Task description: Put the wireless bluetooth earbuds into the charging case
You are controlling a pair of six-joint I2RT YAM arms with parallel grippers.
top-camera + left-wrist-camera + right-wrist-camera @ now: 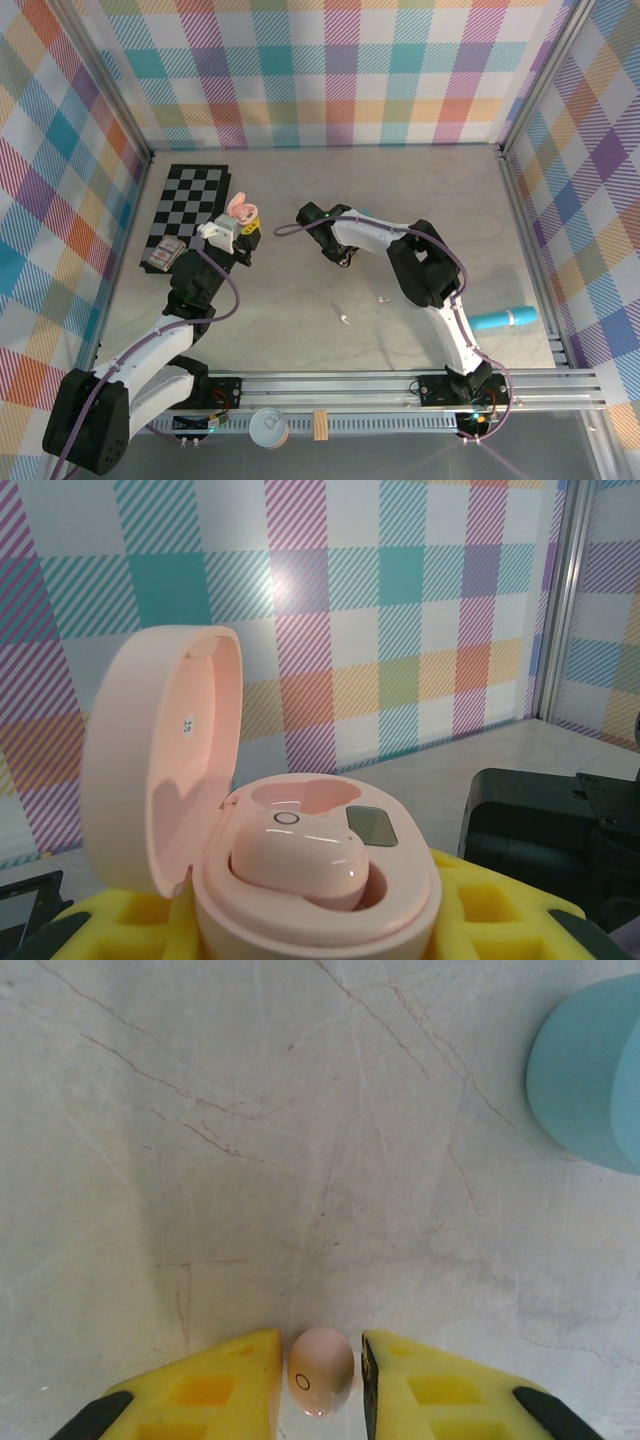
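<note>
Left claw [315, 925] clamped, right claw [320, 1372] narrowly parted

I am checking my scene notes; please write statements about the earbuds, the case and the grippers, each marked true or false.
The lid of the pink oval plastic charging case stands open. True.
Both wells of the case are filled. False: one small pink plastic earbud sits in it; the other well is empty.
A second pink earbud lies between the yellow fingers of the right gripper. True.
The long turquoise tube lies on the checkered mat. False: it lies on the grey table beside the right arm.
The left gripper holds the case. True.
</note>
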